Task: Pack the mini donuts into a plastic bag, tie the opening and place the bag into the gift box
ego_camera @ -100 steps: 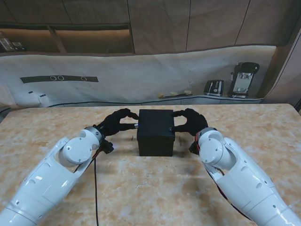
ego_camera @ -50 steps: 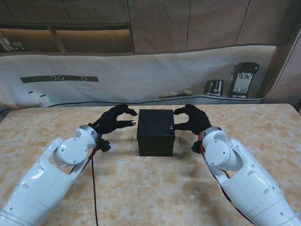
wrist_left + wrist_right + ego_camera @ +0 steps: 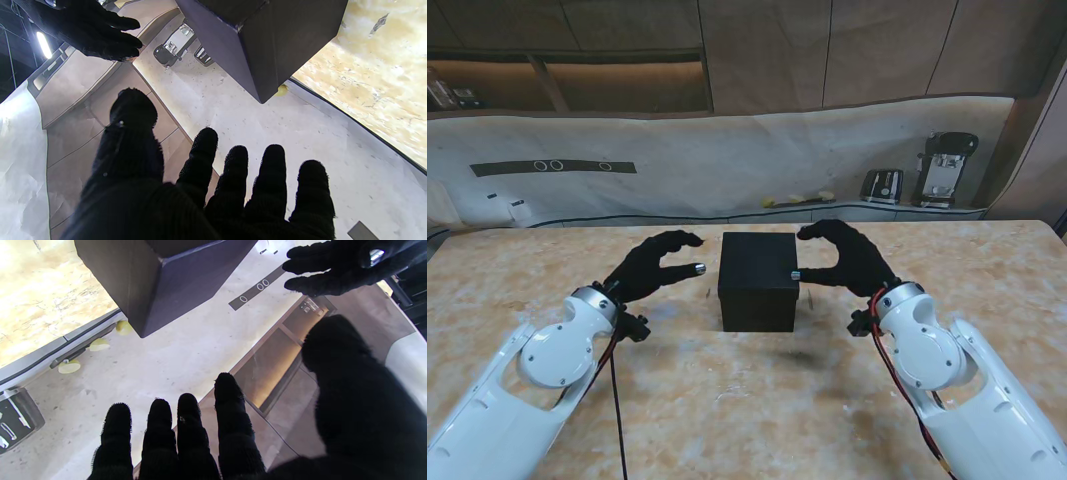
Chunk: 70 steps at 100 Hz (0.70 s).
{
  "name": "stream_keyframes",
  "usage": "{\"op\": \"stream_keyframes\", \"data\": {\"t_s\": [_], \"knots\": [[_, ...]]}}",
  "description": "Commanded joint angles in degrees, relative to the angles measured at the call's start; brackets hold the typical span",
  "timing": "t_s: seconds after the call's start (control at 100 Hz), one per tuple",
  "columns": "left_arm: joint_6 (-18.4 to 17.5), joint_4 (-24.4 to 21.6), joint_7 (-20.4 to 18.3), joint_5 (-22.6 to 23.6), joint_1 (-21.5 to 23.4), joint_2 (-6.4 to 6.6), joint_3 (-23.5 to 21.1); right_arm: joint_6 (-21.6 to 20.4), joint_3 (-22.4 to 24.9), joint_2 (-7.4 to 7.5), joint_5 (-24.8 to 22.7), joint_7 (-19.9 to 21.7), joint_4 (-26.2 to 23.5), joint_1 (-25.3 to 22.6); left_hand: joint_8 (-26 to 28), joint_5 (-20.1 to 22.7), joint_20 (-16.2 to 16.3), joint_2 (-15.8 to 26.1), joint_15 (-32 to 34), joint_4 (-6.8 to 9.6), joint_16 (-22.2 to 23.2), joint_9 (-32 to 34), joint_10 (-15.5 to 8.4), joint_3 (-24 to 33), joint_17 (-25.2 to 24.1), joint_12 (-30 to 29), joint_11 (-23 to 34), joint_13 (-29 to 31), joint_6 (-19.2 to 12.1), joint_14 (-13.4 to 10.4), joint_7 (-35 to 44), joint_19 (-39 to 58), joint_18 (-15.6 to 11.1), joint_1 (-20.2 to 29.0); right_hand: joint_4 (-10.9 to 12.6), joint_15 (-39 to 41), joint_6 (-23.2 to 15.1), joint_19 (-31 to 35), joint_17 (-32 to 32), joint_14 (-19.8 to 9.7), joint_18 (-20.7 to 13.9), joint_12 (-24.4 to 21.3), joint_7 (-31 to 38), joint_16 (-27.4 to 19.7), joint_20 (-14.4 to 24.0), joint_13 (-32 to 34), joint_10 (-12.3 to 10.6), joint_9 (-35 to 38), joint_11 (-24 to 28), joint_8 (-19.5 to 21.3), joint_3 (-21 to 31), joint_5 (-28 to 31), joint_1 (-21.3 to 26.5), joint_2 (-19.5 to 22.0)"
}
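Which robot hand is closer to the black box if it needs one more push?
The right robot hand, probably. Its thumb tip sits right by the black box, on the box's right side. The left robot hand is open too, but a clear gap of table shows between it and the box.

No readable text or numbers — only three small white rings on a dark strip [image 3: 553,167].

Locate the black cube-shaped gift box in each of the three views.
Stand view: black cube-shaped gift box at table centre, between both hands.
Left wrist view: one corner and two dark faces, beyond the fingers.
Right wrist view: same, one corner.
Shared landmark: the yellowish discs behind the table.
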Motion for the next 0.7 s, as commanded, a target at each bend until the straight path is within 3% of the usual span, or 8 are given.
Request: {"op": "stream_keyframes", "data": {"t_s": [0.0,0.14,0.19,0.28,0.36,0.49,0.69], "knots": [[-0.64,-1.30,-0.60,0.52,2.49,0.23,-0.50,-0.49,0.34,0.31,-0.17,0.67,-1.63,-2.56,-1.01,-0.92,1.25,-0.59,1.75,0.03,1.33,1.03,-0.04,-0.16,-1.92,0.83,0.52,1.28,0.16,0.13,-1.81,5.54,-0.04,-0.94,1.52,0.27,1.18,2.83,-0.25,-0.05,0.22,1.89,-1.03,0.82,-1.56,0.99,0.10,1.21,-0.75,-0.04,0.31,0.77,-1.65,-1.08],[-1.89,-4.41,0.16,1.81,7.28,0.36,-2.16,-3.11,2.62,0.43,-0.85,-0.10,-4.61,-7.38,-1.04,-0.62,-1.29,-0.65,2.36,0.00,1.44,1.33,0.03,-0.20,-3.92,1.10,0.67,1.55,0.17,0.09,-1.80,12.12,-1.18,-0.99,1.65,0.39,1.82,4.16,-0.16,0.14,0.34,1.95,-1.00,0.88,-1.89,1.42,0.27,1.67,-0.58,-0.16,0.46,1.15,-1.81,-1.10],[-2.27,-5.28,0.54,2.18,8.84,0.36,-2.59,-3.83,3.33,0.46,-1.08,-0.41,-5.59,-9.14,-1.14,-0.64,-4.18,-0.65,2.61,-0.04,1.45,1.27,0.07,-0.25,-4.53,1.19,0.74,1.42,0.16,0.06,-1.89,14.52,-1.79,-0.87,1.70,0.43,2.04,4.68,-0.31,0.26,0.35,1.97,-0.98,0.90,-2.03,1.49,0.36,1.75,-0.54,-0.19,0.51,1.26,-1.91,-1.09],[-2.99,-6.59,0.94,2.77,11.35,0.41,-3.28,-5.11,4.40,0.42,-1.70,-1.40,-7.06,-12.14,-1.15,-0.63,-4.77,-0.63,2.74,-0.02,1.46,1.29,0.00,-0.20,-4.54,1.14,0.72,1.65,0.07,0.13,-1.87,14.65,-2.67,-0.79,1.79,0.65,2.63,7.41,-1.33,0.26,0.35,2.05,-0.90,0.92,-3.50,1.61,0.27,2.00,-0.42,-0.42,0.76,1.44,-2.20,-1.10],[-3.00,-7.71,1.72,2.93,13.49,0.30,-3.61,-5.84,5.16,0.30,-2.26,-2.55,-8.21,-14.65,-1.17,1.01,-5.39,-0.77,2.58,-0.03,1.29,1.50,-0.06,-0.17,-4.76,0.96,0.56,1.54,-1.93,0.24,-1.46,14.39,-1.82,-0.51,1.80,0.64,3.90,7.46,-1.99,0.10,0.44,2.05,-1.39,0.89,-4.05,1.69,0.19,2.19,-0.40,-0.71,0.76,0.77,-2.36,-1.03],[-3.84,-8.80,2.25,4.55,16.28,0.39,-4.23,-7.10,6.29,0.16,-3.27,-4.09,-9.65,-18.32,-1.90,0.10,-6.50,-0.74,1.75,-0.04,0.76,1.01,-0.31,-0.24,-5.41,0.65,0.10,0.85,-0.63,-0.04,-2.60,13.37,-1.74,-0.68,1.86,0.56,4.27,7.71,-2.65,-0.17,0.45,2.02,-1.70,0.84,-4.60,1.71,-0.10,2.41,-0.47,-1.05,0.84,0.36,-2.45,-0.97],[-4.33,-10.00,4.06,6.58,19.50,0.25,-4.30,-8.76,7.06,0.06,-4.23,-5.58,-10.59,-22.40,-1.96,0.11,-9.63,-0.78,0.69,-0.01,0.33,0.84,-0.37,-0.18,-7.63,0.59,0.00,-0.17,-1.37,-0.64,-2.52,8.95,-1.89,-0.45,1.95,0.28,4.83,8.04,-2.81,-0.36,0.41,1.98,-1.68,0.75,-5.14,1.81,-0.20,2.44,-0.59,-1.32,0.99,-0.06,-2.49,-1.00]]}}
